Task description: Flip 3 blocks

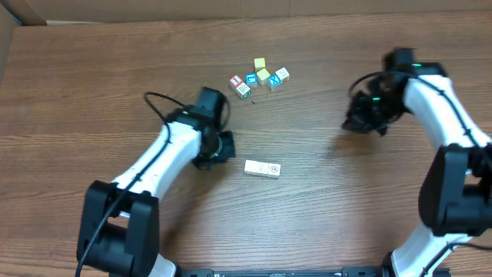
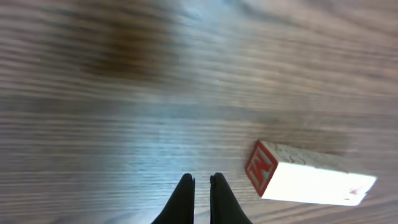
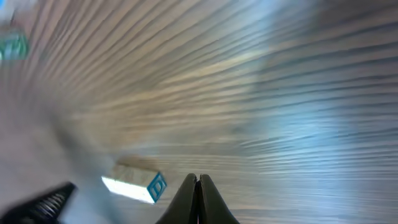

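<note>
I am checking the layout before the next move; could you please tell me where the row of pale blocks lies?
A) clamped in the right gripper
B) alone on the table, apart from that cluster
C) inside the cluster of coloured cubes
B: the row of pale blocks lies by itself on the table, well clear of the cluster of cubes.

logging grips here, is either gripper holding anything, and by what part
Nothing is held. The left gripper is shut on nothing, beside the row of blocks; the right gripper is shut and empty too.
</note>
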`<state>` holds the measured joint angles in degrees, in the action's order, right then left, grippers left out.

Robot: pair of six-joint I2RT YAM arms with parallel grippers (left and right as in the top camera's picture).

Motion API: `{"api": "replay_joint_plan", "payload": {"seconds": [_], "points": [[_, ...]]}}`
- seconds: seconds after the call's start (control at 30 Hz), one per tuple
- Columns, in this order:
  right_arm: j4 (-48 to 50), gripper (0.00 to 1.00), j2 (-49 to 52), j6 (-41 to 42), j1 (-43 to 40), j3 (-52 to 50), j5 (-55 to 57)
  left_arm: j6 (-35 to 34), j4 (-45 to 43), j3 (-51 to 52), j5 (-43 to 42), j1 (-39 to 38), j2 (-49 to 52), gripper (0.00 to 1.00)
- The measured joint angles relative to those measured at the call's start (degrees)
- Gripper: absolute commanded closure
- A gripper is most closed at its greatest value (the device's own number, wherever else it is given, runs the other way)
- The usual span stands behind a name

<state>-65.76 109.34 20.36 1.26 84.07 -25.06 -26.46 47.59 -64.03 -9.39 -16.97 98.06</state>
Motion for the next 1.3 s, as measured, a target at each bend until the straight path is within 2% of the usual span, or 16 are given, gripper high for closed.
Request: {"api": "replay_joint_plan", "payload": {"seconds": [0.13,0.3,0.47,0.67,0.9,1.13,1.3], "points": [[-0.22,0.96,-4.83,1.66,7.48,0.00,3.74,2.47,2.14,-1.46,-4.00,4.42,0.00,0.96],[2.32,0.96,-6.54,5.60,13.97,-1.62,5.88,4.76,3.06,-1.46,-5.66,4.26,0.00,0.96],[7.56,0.96,-6.54,12.92,21.84,-9.38,8.81,5.53,3.02,-1.46,-5.40,3.13,0.00,0.96],[10.34,0.96,-6.51,24.63,30.36,-12.48,18.18,5.51,1.55,-1.46,-5.38,1.99,0.37,0.96],[15.67,0.96,-6.54,32.20,34.03,-16.28,23.19,5.44,-2.05,-1.27,-5.40,0.26,4.59,0.96],[22.05,0.96,-6.54,33.88,33.83,-22.86,22.91,5.44,-2.16,-1.27,-5.38,0.07,6.58,0.96],[23.26,0.96,-6.54,33.38,32.74,-23.54,21.81,5.44,-2.21,-1.27,-5.40,0.07,6.75,0.96]]}}
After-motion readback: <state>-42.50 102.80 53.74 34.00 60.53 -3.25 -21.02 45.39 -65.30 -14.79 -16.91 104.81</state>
